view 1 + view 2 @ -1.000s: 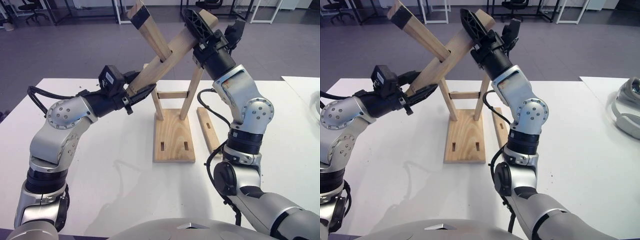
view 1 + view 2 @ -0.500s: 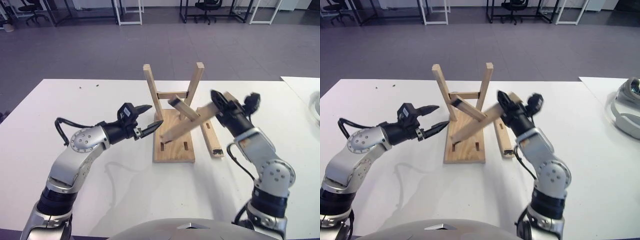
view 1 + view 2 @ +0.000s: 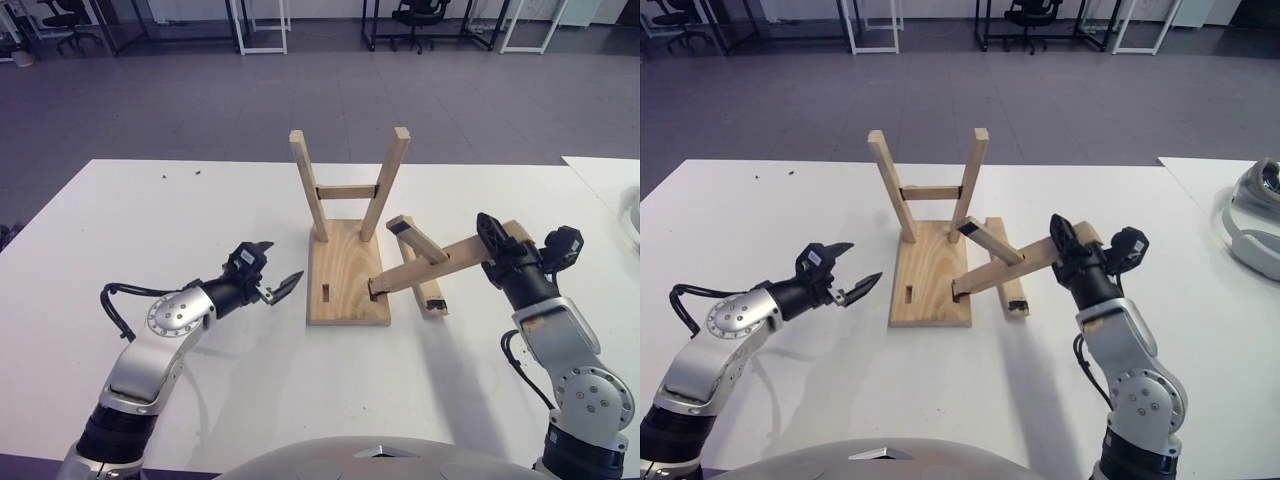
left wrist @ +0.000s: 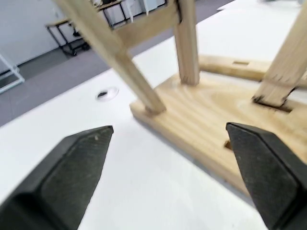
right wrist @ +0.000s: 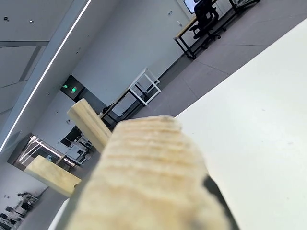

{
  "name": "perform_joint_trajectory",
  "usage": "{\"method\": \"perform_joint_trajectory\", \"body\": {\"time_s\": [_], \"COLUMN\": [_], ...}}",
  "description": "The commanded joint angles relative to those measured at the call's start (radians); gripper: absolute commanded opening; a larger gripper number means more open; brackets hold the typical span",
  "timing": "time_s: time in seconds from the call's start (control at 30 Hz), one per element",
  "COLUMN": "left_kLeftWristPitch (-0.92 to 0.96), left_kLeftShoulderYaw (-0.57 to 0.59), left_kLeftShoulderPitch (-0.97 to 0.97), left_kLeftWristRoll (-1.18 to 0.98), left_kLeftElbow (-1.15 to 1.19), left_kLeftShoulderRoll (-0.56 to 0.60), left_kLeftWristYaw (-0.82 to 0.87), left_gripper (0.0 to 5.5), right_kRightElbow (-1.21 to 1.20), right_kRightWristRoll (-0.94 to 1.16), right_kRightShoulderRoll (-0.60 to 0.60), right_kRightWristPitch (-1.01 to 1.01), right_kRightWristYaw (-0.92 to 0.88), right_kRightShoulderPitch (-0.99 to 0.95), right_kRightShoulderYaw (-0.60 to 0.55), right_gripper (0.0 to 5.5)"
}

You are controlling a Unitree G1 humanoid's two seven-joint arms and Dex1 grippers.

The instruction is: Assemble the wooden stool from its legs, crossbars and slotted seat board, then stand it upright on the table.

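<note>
The slotted seat board [image 3: 345,262] lies flat on the white table. Two legs joined by a crossbar [image 3: 346,191] stand upright in its far slots. My right gripper [image 3: 500,255] is shut on a third leg [image 3: 430,267], which slants low over the table. That leg's lower end sits at the board's near right slot [image 3: 373,290], and a short crossbar [image 3: 417,240] sticks out of it. My left gripper [image 3: 270,284] hovers open just left of the board, holding nothing. In the left wrist view its two dark fingers [image 4: 72,163] frame the board [image 4: 206,112].
Another loose wooden piece [image 3: 432,296] lies on the table right of the board, under the slanted leg. A white headset [image 3: 1252,225] rests on the neighbouring table at far right. Desk frames and chairs stand on the floor beyond the table's far edge.
Both arms came down from high above the table. The left gripper let go of the leg piece and dropped beside the board. The right gripper lowered the leg to the board's near right slot.
</note>
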Motion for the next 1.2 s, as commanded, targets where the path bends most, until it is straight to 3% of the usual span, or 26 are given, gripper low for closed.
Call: {"method": "perform_joint_trajectory", "body": {"time_s": [0.03, 0.27, 0.53, 0.73, 0.87, 0.97, 1.1, 1.2], "left_kLeftWristPitch": [-0.024, -0.047, -0.059, -0.064, -0.066, -0.066, -0.066, -0.070], "left_kLeftShoulderYaw": [-0.001, 0.000, 0.005, 0.010, 0.001, -0.004, -0.010, -0.011], "left_kLeftShoulderPitch": [0.013, 0.003, 0.002, -0.015, -0.024, -0.036, -0.035, -0.036], "left_kLeftWristRoll": [0.033, 0.062, 0.088, 0.101, 0.112, 0.118, 0.125, 0.134], "left_kLeftElbow": [0.024, 0.053, 0.053, 0.053, 0.056, 0.062, 0.060, 0.064], "left_kLeftShoulderRoll": [-0.011, -0.028, -0.039, -0.056, -0.065, -0.070, -0.074, -0.076], "left_kLeftWristYaw": [0.007, 0.011, 0.013, 0.018, 0.015, 0.013, 0.016, 0.016], "left_gripper": [4.34, 4.34, 4.34, 4.34, 4.34, 4.34, 4.34, 4.34], "right_kRightElbow": [0.022, 0.018, -0.027, -0.023, 0.091, 0.143, 0.056, -0.017], "right_kRightWristRoll": [0.065, 0.063, -0.273, -0.466, -0.599, -0.640, -0.583, -0.528], "right_kRightShoulderRoll": [-0.029, -0.064, -0.196, -0.281, -0.275, -0.231, -0.163, -0.124], "right_kRightWristPitch": [0.023, 0.028, 0.069, 0.136, 0.132, 0.086, 0.034, 0.007], "right_kRightWristYaw": [-0.050, -0.073, -0.134, -0.077, 0.015, 0.024, 0.058, 0.076], "right_kRightShoulderPitch": [0.008, 0.007, -0.047, -0.195, -0.144, -0.125, -0.247, -0.342], "right_kRightShoulderYaw": [-0.015, 0.020, 0.159, 0.364, 0.516, 0.484, 0.399, 0.332], "right_gripper": [1.02, 1.02, 1.07, 1.07, 1.05, 1.08, 1.08, 1.79]}}
